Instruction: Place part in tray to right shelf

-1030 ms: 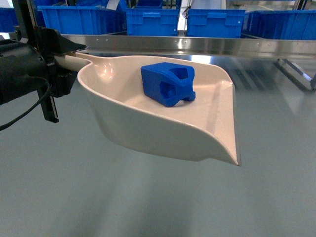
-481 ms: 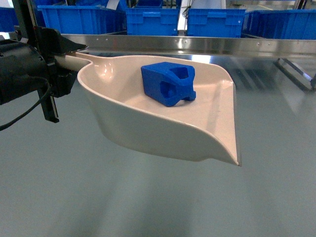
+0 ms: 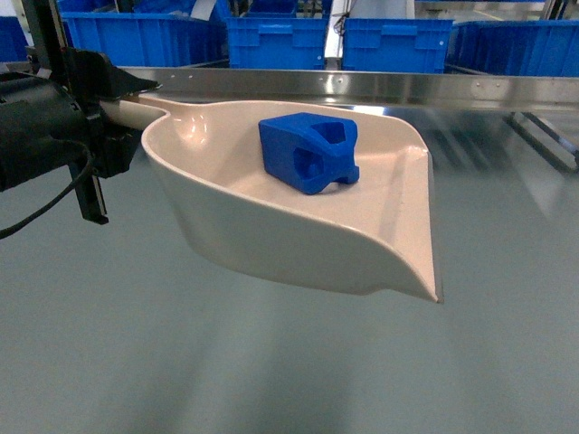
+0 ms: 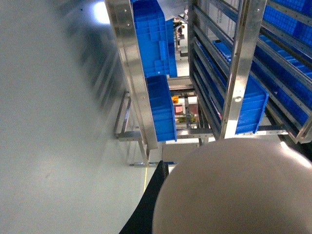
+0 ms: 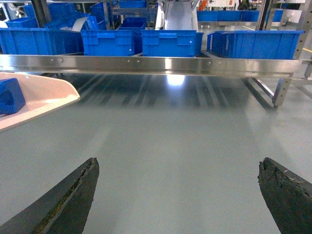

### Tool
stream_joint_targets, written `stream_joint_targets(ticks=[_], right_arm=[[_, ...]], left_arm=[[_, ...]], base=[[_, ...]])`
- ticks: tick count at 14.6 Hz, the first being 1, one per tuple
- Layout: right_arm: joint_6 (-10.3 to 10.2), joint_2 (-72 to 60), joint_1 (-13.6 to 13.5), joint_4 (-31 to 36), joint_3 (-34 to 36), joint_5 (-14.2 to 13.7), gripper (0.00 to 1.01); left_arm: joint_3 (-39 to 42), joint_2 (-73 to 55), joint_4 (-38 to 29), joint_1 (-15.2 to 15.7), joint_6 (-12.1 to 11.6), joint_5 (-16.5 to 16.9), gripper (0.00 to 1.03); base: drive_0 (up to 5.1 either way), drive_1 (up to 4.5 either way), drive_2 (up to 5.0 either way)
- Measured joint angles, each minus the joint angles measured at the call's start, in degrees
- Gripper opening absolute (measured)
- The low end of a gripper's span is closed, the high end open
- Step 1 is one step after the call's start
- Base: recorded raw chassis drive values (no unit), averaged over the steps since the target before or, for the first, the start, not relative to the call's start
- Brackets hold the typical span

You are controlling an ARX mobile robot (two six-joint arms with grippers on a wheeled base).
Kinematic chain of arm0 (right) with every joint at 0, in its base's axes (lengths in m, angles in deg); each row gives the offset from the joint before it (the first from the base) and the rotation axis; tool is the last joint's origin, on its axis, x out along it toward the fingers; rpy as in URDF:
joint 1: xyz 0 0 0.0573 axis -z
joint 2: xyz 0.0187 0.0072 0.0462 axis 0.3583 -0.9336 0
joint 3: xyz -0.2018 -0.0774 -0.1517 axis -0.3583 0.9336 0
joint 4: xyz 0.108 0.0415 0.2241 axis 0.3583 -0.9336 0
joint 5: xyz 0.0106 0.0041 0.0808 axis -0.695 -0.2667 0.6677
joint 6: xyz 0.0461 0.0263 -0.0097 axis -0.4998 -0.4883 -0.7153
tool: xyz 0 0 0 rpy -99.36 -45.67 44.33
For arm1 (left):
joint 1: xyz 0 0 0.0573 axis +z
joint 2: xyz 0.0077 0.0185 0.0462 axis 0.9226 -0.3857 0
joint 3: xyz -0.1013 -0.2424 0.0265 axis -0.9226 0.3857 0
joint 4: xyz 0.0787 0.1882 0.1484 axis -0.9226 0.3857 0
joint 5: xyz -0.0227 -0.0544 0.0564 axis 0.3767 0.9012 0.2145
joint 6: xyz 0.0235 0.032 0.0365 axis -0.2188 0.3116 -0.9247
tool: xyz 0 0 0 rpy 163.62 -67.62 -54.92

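The left pincer (image 3: 109, 113) is clenched on the handle of the tray (image 3: 271, 226) and carries it in the air above the grey floor (image 3: 271, 371), with the open front lip pointing to the right of the head view. The part (image 3: 308, 152) rests loose on the tray floor, near the back wall and well apart from the lip; nothing restrains it. The right pincer (image 5: 180, 195) is released, its jaws spread wide, and holds nothing. Principal hazard: the tray is supported at one end only, so any roll of the wrist or abrupt swing toward the right shelf probably tips the floor toward the lip, and the part slides out over the unwalled front edge. Secondary hazard: the steel rail (image 3: 362, 83) runs well behind the tray; contact between rail and tray rim would jolt the load. The blue crates (image 3: 271, 36) stand beyond the rail. The handle grip itself is largely hidden, so its security cannot be confirmed; slippage would let the tray droop.
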Motion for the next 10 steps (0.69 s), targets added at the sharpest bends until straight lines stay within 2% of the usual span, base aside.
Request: stream_joint_targets(ticks=[10], right_arm=[[0.0,0.0,0.0,-0.2,0.0,0.0,0.98]], left_arm=[[0.0,0.0,-0.1,0.1,0.0,-0.2,0.12]], base=[[-0.8,3.50,-5.2]])
